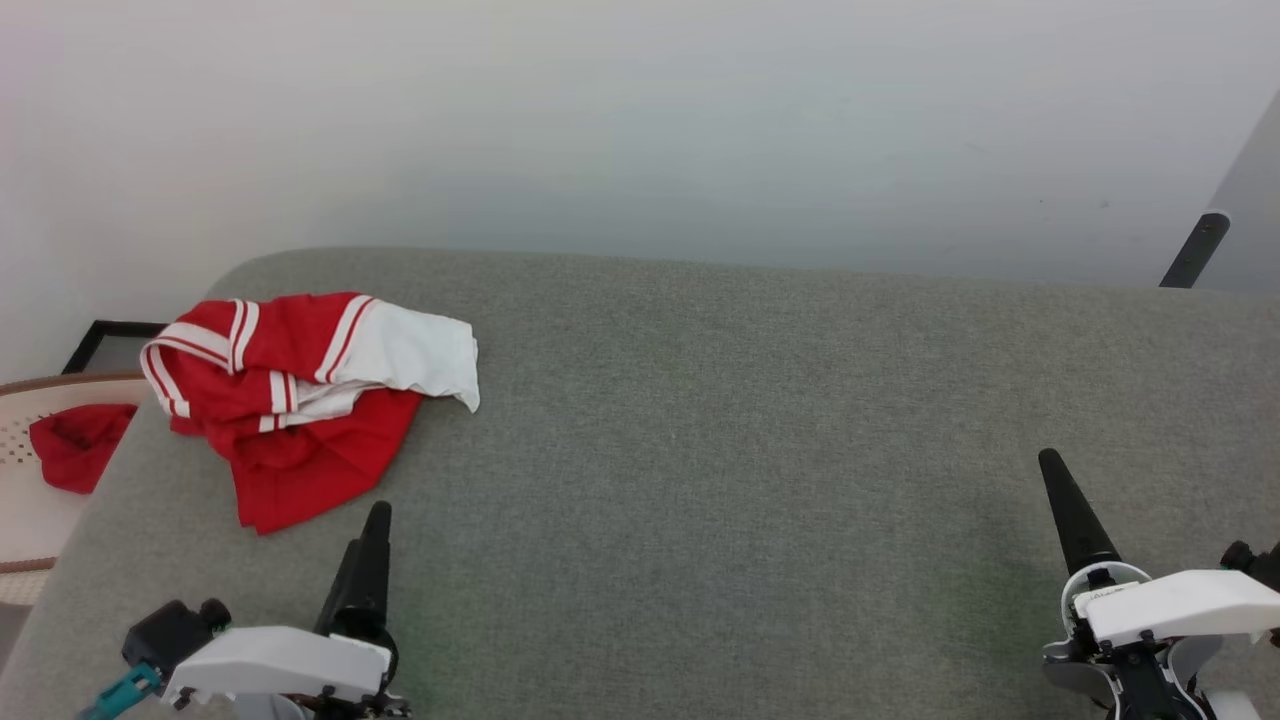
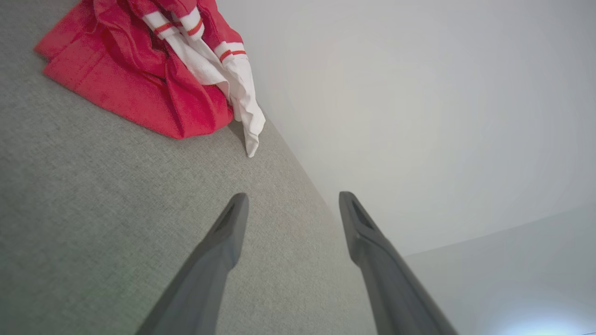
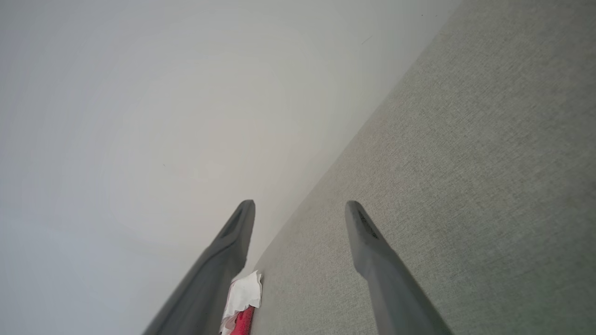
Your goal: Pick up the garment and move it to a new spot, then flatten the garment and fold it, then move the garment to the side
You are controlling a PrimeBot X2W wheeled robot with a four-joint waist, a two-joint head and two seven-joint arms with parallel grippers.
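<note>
The garment [image 1: 300, 400] lies crumpled at the far left of the grey table [image 1: 700, 450]: a bright red shirt with a white sleeve and red-white striped trim. Its lettering is hidden in the folds. My left gripper [image 1: 377, 512] hovers just in front of the garment's near hem, apart from it. The left wrist view shows that gripper [image 2: 291, 201] open and empty, with the garment [image 2: 139, 79] ahead. At the lower right my right gripper [image 1: 1050, 460] stays far from the shirt; it [image 3: 300, 207] is open, and a scrap of the garment [image 3: 242, 302] peeks past one finger.
A pale woven basket [image 1: 15, 450] holding another red cloth [image 1: 75, 445] stands off the table's left edge, with a black frame [image 1: 90, 340] behind it. A dark leg or pole [image 1: 1195, 250] rises at the far right. A plain white wall lies beyond the table.
</note>
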